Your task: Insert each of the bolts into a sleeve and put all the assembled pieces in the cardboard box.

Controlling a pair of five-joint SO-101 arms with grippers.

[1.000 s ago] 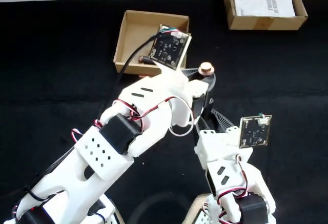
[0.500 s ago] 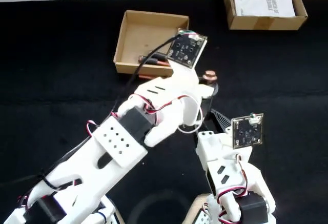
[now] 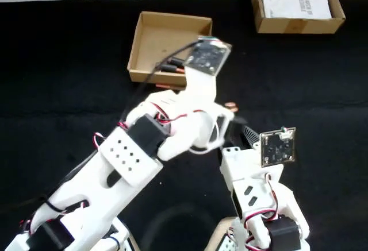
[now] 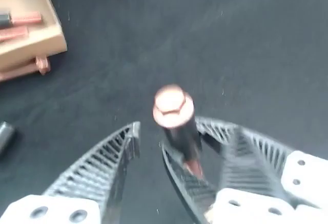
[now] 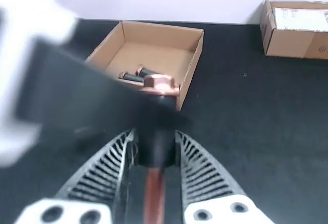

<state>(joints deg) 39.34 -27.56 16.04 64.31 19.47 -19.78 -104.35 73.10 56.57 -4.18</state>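
Observation:
My right gripper (image 5: 154, 137) is shut on a black sleeve (image 5: 154, 144) with a copper bolt through it; the hex head (image 5: 160, 83) sticks out past the fingertips. In the high view the bolt head (image 3: 231, 106) shows at mid-table. My left gripper (image 4: 149, 139) stands open with that bolt (image 4: 173, 106) and its sleeve between its fingers. The cardboard box (image 3: 167, 38) lies behind them with assembled pieces (image 4: 20, 24) inside. One loose bolt (image 4: 25, 69) lies on the cloth just outside the box wall, and a black sleeve (image 4: 4, 134) lies nearby.
A second cardboard box (image 3: 299, 7) holding a paper sheet stands at the back right. The left arm (image 3: 132, 153) crosses the table's middle, close over the right arm (image 3: 253, 176). Black cloth covers the table.
The bolt head has sunk lower and nearer in the high view, still in the right gripper. The left arm's wrist swung to the right and its gripper came off the bolt head.

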